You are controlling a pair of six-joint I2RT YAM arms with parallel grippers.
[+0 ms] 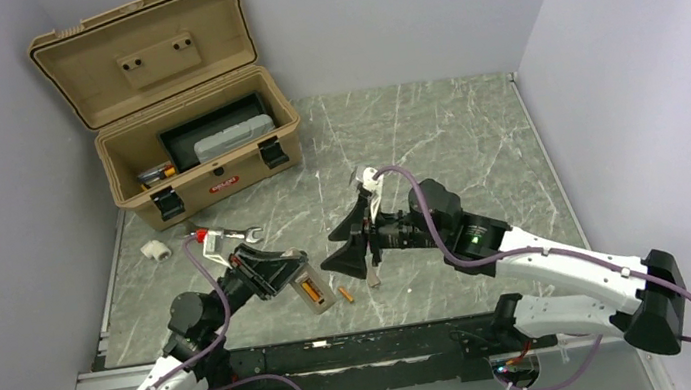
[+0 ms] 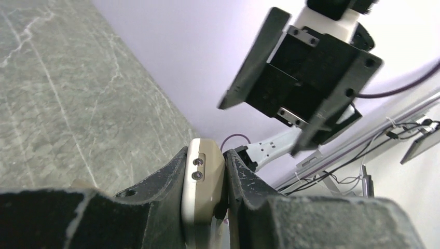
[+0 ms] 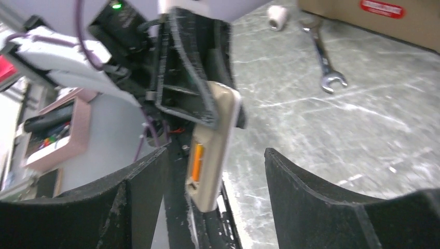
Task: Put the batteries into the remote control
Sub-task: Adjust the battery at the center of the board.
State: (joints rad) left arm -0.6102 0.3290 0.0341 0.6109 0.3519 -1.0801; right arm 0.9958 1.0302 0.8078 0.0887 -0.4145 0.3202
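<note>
My left gripper (image 1: 292, 275) is shut on one end of the remote control (image 1: 313, 291), held well above the table near the front edge with its greyish back and battery recess showing. One orange battery (image 3: 196, 161) sits in the recess. A second battery (image 1: 345, 294) lies loose on the table just right of the remote. My right gripper (image 1: 344, 246) is open and empty, facing the remote from the right. In the right wrist view the remote (image 3: 215, 140) hangs between my spread fingers without touching them. In the left wrist view the remote (image 2: 200, 192) is clamped between the fingers.
An open tan toolbox (image 1: 219, 183) holding a grey case stands at the back left. A wrench (image 1: 238, 234) and a small white block (image 1: 156, 248) lie in front of it. Walls close in on the left, back and right.
</note>
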